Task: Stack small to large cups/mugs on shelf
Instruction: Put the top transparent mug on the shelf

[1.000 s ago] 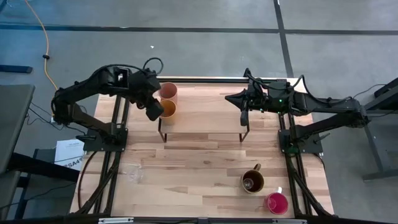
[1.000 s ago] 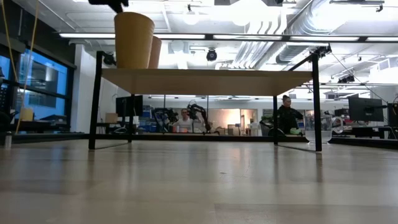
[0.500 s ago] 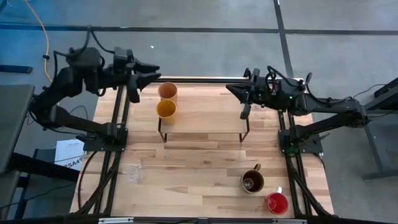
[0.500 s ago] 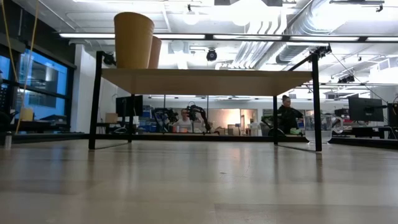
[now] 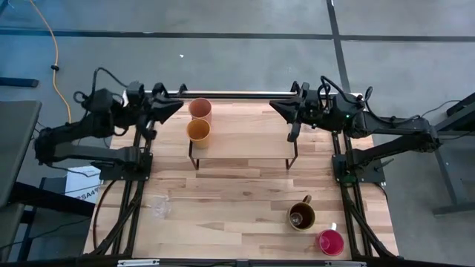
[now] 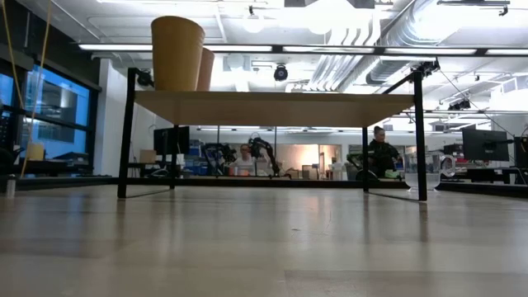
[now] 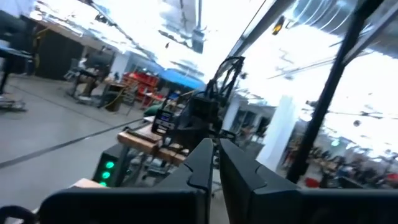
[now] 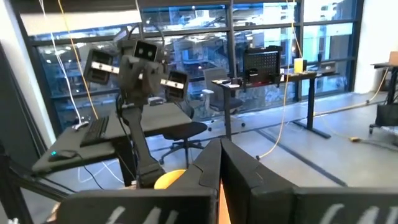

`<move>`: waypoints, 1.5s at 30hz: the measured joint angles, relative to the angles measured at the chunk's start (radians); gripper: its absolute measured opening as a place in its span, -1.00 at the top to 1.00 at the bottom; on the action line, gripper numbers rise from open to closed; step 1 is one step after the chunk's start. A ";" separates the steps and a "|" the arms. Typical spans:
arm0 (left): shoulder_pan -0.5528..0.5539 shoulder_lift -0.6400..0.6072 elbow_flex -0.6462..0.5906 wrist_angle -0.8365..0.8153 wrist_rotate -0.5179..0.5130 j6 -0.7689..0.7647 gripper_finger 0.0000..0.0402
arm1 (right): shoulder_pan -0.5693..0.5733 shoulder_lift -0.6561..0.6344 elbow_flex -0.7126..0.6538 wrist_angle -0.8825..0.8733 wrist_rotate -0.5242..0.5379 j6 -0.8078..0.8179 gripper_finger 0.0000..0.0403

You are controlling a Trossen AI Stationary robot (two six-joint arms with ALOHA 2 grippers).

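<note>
Left gripper [image 5: 175, 105] up by the far left corner of the counter [image 5: 245, 193], fingers pressed together with nothing in them, tip just left of the peach tumbler [image 5: 200, 110]. Right gripper [image 5: 276, 108] over the far right end of the shelf [image 5: 245, 133], also pinched closed and empty.

Two cups on the shelf, both at its left end. Peach tumbler at the back edge, yellow-orange cup [image 5: 198, 131] at the front edge, the two close together. From the low view, yellow-orange cup [image 6: 176, 53] tall and wider at the top, upright, with the peach tumbler [image 6: 205, 69] peeking out behind it. Shelf [image 6: 272, 106] a light wood top on thin black legs.

Brown handled mug [image 5: 301, 216] on the counter toward the near right corner, handle pointing to the far side. Red-pink cup [image 5: 330, 241] right at the near right corner, close to the edge. One clear glass mug [image 5: 159, 208] near the left edge of the counter, hard to make out.

Lots of bare wood on the shelf from the middle to the right end. Middle of the counter open too. Nothing between the grippers and the shelf. People [image 6: 381, 155] far off in the room behind.
</note>
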 joint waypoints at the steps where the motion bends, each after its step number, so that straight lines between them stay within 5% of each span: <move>1: 0.000 -0.022 -0.022 0.011 0.007 -0.009 0.95 | 0.000 0.000 0.000 0.000 0.000 0.007 1.00; 7: 0.000 -0.083 -0.050 -0.034 0.054 -0.004 0.91 | 0.000 0.000 0.000 0.000 0.016 0.007 1.00; 13: 0.000 -0.086 -0.050 -0.037 -0.029 -0.016 0.79 | -0.012 -0.007 0.000 -0.073 0.183 0.062 0.94; 25: 0.000 -0.080 -0.050 -0.043 -0.179 -0.067 0.73 | -0.390 -0.076 0.001 -1.040 0.210 0.558 -0.24; 30: 0.000 -0.073 -0.050 -0.043 -0.201 -0.067 0.73 | -0.574 -0.060 0.001 -1.311 0.211 0.736 -0.40; 40: 0.000 -0.071 -0.049 -0.053 -0.091 -0.067 0.76 | -0.816 0.136 0.000 -1.257 0.053 0.595 -0.41; 45: 0.000 -0.070 -0.049 -0.061 -0.046 -0.066 0.96 | -0.834 0.238 0.000 -1.256 -0.027 0.532 -0.41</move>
